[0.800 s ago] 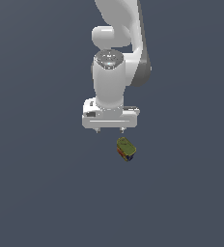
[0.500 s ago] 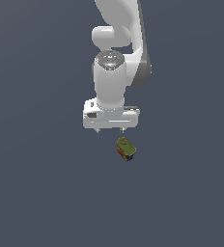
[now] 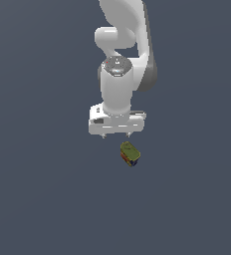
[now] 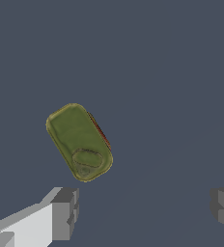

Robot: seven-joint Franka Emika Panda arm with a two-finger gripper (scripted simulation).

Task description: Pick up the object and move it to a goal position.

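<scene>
The object is a small boxy can with an olive-green top [image 4: 79, 142], dark blue sides and red-yellow marks. In the exterior view the can [image 3: 130, 153] lies on the dark grey floor. My white gripper [image 3: 116, 135] hangs just above it and a little toward the exterior view's left, not touching it. In the wrist view the gripper [image 4: 144, 208] is open and empty. Its two fingers [image 4: 65, 212] stand wide apart, and the can lies outside the gap between them, closer to one finger.
The floor [image 3: 43, 199] is a plain dark grey surface all around. The white arm [image 3: 125, 45] rises above the gripper toward the top of the exterior view.
The gripper has shifted slightly toward the exterior view's right and a touch lower, closer to the can. The can has not moved.
</scene>
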